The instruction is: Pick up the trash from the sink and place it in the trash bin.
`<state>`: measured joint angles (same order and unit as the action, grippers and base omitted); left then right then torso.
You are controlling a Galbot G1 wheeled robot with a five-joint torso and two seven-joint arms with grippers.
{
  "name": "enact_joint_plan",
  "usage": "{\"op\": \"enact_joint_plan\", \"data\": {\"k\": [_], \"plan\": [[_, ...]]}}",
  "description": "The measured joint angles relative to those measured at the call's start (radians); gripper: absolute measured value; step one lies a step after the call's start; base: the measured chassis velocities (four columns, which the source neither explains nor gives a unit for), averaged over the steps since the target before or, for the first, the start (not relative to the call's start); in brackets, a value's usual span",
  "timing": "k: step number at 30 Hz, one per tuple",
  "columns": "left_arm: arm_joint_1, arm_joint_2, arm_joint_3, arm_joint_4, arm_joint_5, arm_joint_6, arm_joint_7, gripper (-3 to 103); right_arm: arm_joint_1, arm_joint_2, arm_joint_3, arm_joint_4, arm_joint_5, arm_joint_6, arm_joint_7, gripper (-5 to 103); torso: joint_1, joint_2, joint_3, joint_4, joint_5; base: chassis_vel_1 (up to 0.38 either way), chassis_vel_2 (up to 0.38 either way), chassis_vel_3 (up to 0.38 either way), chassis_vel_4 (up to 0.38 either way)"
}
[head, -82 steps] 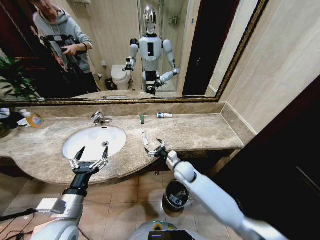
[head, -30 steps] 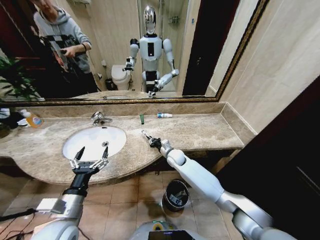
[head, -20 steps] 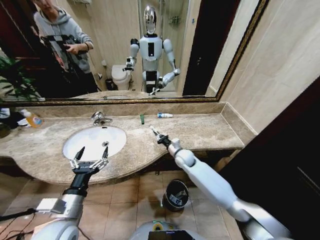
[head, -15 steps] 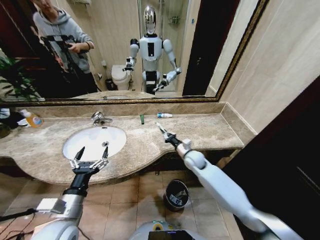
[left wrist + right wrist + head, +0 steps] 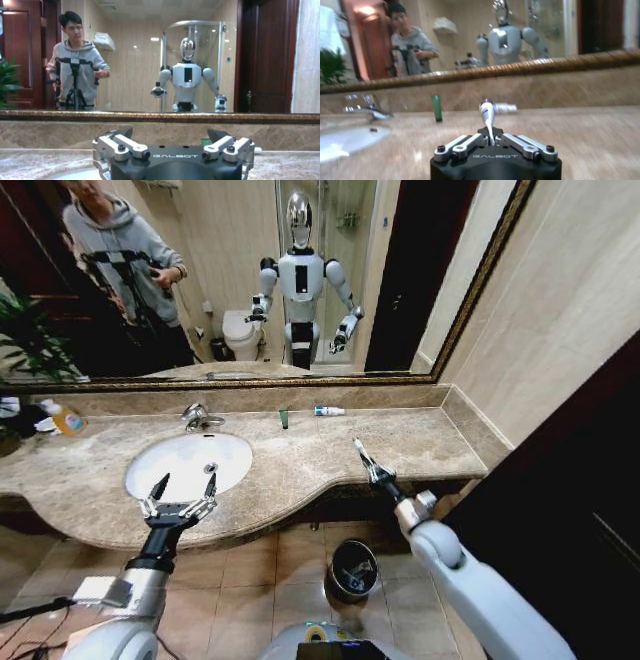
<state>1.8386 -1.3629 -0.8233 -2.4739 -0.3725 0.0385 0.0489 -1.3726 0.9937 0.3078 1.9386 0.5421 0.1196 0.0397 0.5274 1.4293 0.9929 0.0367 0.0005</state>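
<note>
Gilt-framed mirror [image 5: 250, 280], tiled floor [image 5: 250, 570]

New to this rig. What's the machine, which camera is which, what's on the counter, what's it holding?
It is a two-armed wheeled robot facing a bathroom mirror. The head view looks down from its head; the other two come from cameras on each wrist.

On the beige marble counter sit a white oval sink with a chrome tap, a little green tube, a blue-and-white tube and an orange soap bottle.

The right gripper, at the counter's front edge, is shut on a white mini tube. The left gripper hangs open over the sink's near rim. The small round black trash bin stands on the floor below.
</note>
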Motion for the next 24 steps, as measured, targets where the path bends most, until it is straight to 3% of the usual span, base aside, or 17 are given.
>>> {"op": "enact_joint_plan", "data": {"k": [6, 11, 17, 19, 24], "plan": [[0.0, 0.0, 0.0, 0.0, 0.0, 0.0, 0.0, 100, -0.205, 0.064, 0.068, -0.015, -0.094, 0.088, -0.005, 2, 0.0, 0.0, 0.0, -0.0001, -0.0006, 0.0, 0.0, 0.0, 0.0], [0.0, 0.0, 0.0, 0.0, 0.0, 0.0, 0.0, 100, -0.276, 0.085, 0.04, -0.107, -0.171, 0.114, -0.008, 2, 0.0, 0.0, 0.0, -0.0001, -0.0005, 0.0, 0.0, 0.0, 0.0], [0.0, 0.0, 0.0, 0.0, 0.0, 0.0, 0.0, 100, -0.251, 0.106, -0.04, -0.263, -0.25, 0.03, -0.002, 2, 0.0, 0.0, 0.0, 0.0, -0.0003, 0.0, 0.0, 0.0, 0.0], [0.0, 0.0, 0.0, 0.0, 0.0, 0.0, 0.0, 100, -0.199, 0.115, -0.067, -0.357, -0.286, -0.011, -0.05, 2, 0.0, 0.0, 0.0, 0.0, -0.0008, 0.0, 0.0, 0.0, 0.0], [0.0, 0.0, 0.0, 0.0, 0.0, 0.0, 0.0, 100, -0.105, 0.155, -0.084, -0.544, -0.39, -0.015, -0.096, 2, 0.0, 0.0, 0.0, 0.0002, -0.0004, 0.0, 0.0, 0.0, 0.0]]}}
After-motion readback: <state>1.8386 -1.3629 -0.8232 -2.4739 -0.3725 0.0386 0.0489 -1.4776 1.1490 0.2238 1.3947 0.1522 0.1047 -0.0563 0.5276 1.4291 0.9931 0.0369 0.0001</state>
